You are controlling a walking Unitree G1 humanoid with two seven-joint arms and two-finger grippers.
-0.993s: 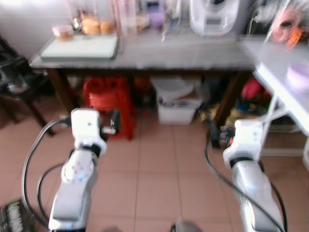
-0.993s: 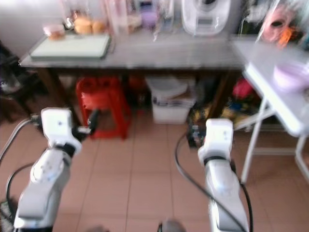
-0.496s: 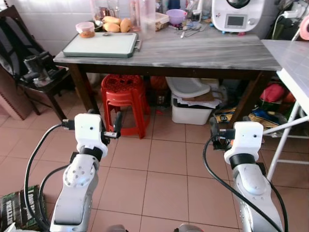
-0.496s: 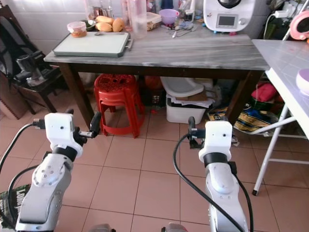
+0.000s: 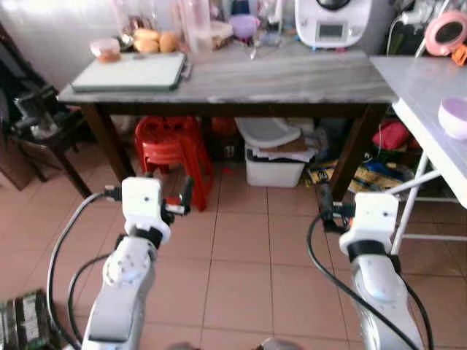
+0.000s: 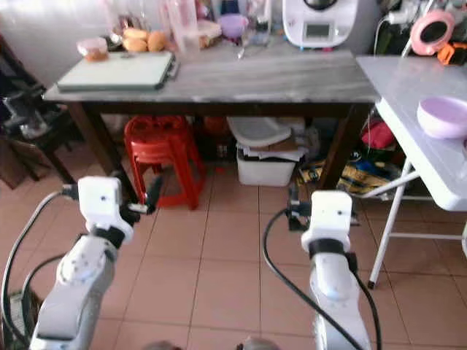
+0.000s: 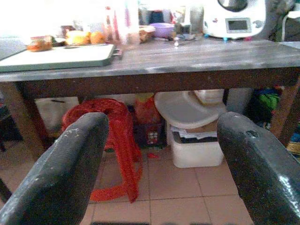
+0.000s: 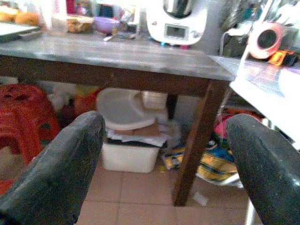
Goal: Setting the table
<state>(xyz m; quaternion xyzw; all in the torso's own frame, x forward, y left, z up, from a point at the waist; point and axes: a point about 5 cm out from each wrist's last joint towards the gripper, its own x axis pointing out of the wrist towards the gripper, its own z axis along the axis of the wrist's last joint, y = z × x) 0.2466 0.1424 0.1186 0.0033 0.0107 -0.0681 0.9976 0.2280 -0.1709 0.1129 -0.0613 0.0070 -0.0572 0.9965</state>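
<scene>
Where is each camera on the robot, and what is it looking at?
Left eye view: on the head, looking down at the wooden table; both silver arms show.
Right eye view: beside it, same scene, with the purple bowl.
Left wrist view: on the left wrist, facing the red stool between its fingers.
Right wrist view: on the right wrist, facing the white bin.
All share the table.

- No text, label, brand, number or sign can be read anywhere.
- The white kitchen machine [image 6: 315,22] on the wooden table [image 6: 277,76] has a small display on its front, but it is too blurred to make out any figures.
- The dark box [image 5: 20,324] on the floor by the left arm carries pale print, too small and blurred to read.
</scene>
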